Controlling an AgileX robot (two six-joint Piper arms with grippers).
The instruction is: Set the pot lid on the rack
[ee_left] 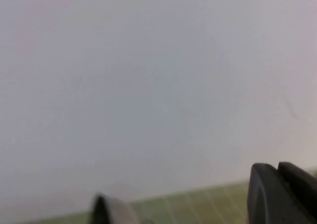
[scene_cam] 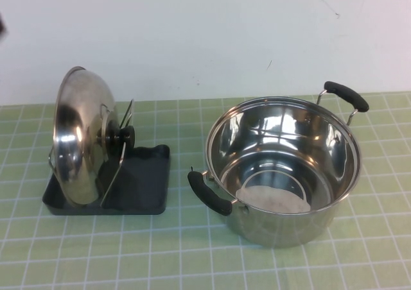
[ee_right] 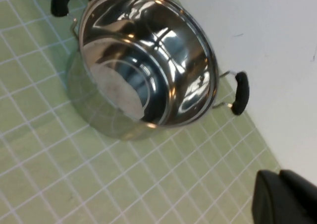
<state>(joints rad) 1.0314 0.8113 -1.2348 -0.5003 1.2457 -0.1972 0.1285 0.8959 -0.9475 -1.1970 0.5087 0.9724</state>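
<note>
The shiny domed lid (scene_cam: pixel 78 136) stands on edge in the rack (scene_cam: pixel 144 184) by the table's left edge, black knob facing the pot (scene_cam: pixel 282 168); both grippers are shut and empty, the right one raised above the table; the left one's height can't be told.

Lighting was bright, even and diffuse; shadows on the table were faint. Glare streaked the pot lid (scene_cam: pixel 78 136) and the pot (scene_cam: pixel 282 168) interior. Left wrist view was blurred throughout.

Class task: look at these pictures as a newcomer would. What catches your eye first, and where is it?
The shiny pot lid stands on edge in the rack, left on the green checked table. Right of it sits the open steel pot. Neither the left gripper nor the right gripper appears in the high view.
</note>
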